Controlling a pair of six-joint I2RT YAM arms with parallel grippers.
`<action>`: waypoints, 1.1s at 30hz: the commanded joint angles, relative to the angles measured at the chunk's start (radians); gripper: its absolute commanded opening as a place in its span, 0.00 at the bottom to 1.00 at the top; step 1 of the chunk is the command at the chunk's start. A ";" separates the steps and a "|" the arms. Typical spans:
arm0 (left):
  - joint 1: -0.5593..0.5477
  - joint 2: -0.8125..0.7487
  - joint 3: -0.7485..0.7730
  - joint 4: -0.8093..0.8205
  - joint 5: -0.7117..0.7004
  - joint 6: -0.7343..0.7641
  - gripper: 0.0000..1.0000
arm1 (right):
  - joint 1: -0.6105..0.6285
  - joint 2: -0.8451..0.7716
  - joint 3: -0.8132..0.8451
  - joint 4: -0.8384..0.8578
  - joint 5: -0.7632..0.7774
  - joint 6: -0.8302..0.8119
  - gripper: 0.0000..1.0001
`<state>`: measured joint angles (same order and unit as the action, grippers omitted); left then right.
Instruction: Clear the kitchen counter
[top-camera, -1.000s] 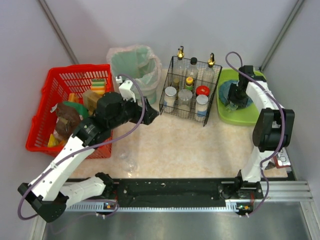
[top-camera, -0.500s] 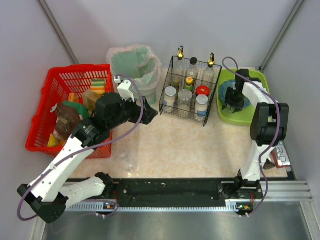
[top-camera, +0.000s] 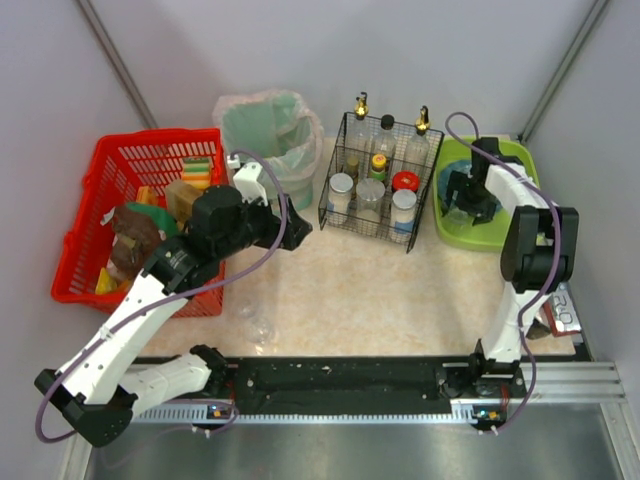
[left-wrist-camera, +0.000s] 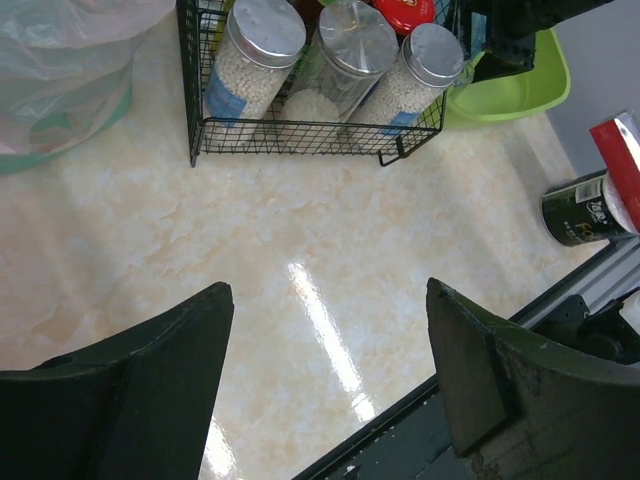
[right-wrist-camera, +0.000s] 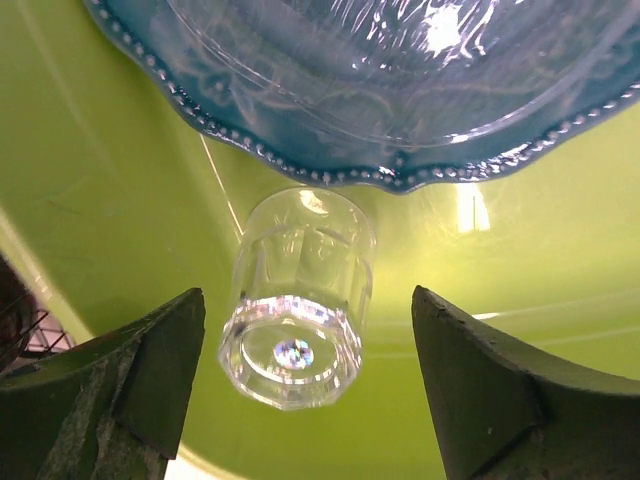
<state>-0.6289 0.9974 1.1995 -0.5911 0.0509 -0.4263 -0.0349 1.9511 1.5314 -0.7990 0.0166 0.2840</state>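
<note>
Green tub (top-camera: 520, 160) at 2 o'clock holds a glass (right-wrist-camera: 296, 300) right at the blue plate's (right-wrist-camera: 400, 80) rim; looks like your dish drop-off. Your right gripper (top-camera: 466, 197) hangs over it, fingers apart either side, not touching the glass. Left gripper (left-wrist-camera: 325, 300) is spread wide and empty above the counter (top-camera: 380, 280), which fills mid-frame. Counter isn't done: second glass (top-camera: 258, 325) at 7 o'clock, can (left-wrist-camera: 583, 208) at 4 o'clock. Left is nearer that glass.

The kitchen counter (left-wrist-camera: 250, 230) is partly hidden behind the left claw (left-wrist-camera: 328, 292).
</note>
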 joint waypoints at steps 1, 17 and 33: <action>0.008 -0.028 -0.009 -0.001 -0.034 0.014 0.82 | -0.003 -0.145 0.007 0.024 0.052 0.007 0.82; 0.008 -0.057 -0.076 -0.271 -0.109 0.054 0.77 | -0.005 -0.674 -0.257 0.011 0.149 0.165 0.71; 0.003 0.073 -0.319 -0.297 -0.278 -0.182 0.50 | -0.003 -0.862 -0.335 0.011 0.056 0.201 0.70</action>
<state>-0.6243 1.0698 0.9161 -0.9188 -0.1787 -0.5011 -0.0353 1.1130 1.2018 -0.8009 0.1032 0.4736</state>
